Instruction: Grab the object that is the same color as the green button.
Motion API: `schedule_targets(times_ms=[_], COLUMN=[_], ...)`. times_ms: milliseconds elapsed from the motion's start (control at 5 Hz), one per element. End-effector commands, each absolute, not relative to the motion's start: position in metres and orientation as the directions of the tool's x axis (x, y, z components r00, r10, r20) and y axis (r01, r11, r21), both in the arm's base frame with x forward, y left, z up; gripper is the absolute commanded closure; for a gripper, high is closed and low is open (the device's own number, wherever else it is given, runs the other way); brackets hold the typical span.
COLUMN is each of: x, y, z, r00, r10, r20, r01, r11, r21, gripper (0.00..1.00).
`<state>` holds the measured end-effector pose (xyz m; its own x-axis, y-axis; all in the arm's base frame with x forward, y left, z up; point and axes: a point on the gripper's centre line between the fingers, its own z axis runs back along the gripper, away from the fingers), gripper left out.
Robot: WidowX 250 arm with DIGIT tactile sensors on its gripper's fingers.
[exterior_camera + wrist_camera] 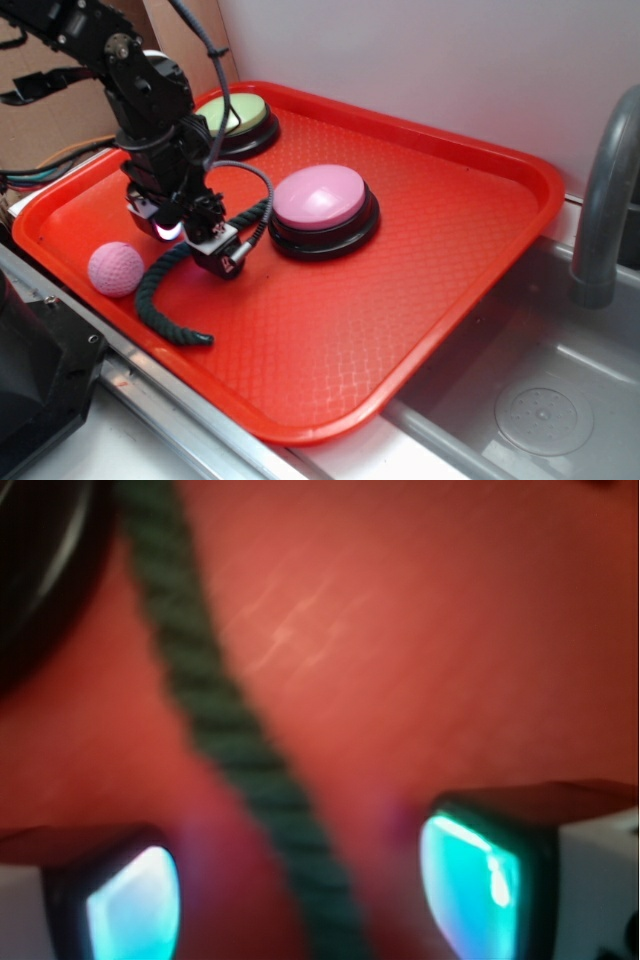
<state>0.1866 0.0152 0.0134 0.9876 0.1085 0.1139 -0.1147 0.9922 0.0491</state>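
Hand (pixel 300 880) low over the red tray (pixel 420 230), fingers (pixel 470 880) spread apart on either side of the green rope (pixel 215 710), a gap showing on both sides in the wrist view, so open and astride the rope without gripping it. Pads glowing cyan, framed in black, with white housing behind. From outside, hand (pixel 195 240) seen pointing down at the rope's middle stretch, black arm (pixel 150 110) above it, a grey cable looping past.

Green rope (pixel 160 290): dark, twisted strands, thin and long, lying flat on the tray in a curve from beside the pink button (pixel 320 200) down toward the tray's near-left edge, frayed end turned rightward. Exact contact between pads and rope hard to tell through the blur.

Green button (pixel 238 112): pale green smooth dome on a black round base, at the tray's far corner, partly behind the arm. Pink button larger, glossy dome, also black-based, near the tray's middle. Pink ball (pixel 115 268), dimpled surface, just left of the rope. Tray plastic with a fine diamond-textured floor and raised smooth rim. Steel sink (pixel 540 400) and grey faucet (pixel 605 200) to the right
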Motion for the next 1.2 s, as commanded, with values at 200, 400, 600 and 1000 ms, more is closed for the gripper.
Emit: schedule_targets(times_ms=[200, 400, 600, 1000], x=[0.187, 0.186, 0.186, 0.223], y=[0.019, 0.021, 0.025, 0.032], z=[0.004, 0.004, 0.007, 0.085], r00=[0.982, 0.98, 0.974, 0.941], r10=[0.127, 0.146, 0.198, 0.337], r20=[0.137, 0.137, 0.114, 0.045], r01=[-0.131, -0.15, -0.202, -0.339], r11=[0.991, 0.988, 0.979, 0.94], r21=[0.018, 0.021, 0.02, 0.049], gripper=[1.0, 1.0, 1.0, 1.0])
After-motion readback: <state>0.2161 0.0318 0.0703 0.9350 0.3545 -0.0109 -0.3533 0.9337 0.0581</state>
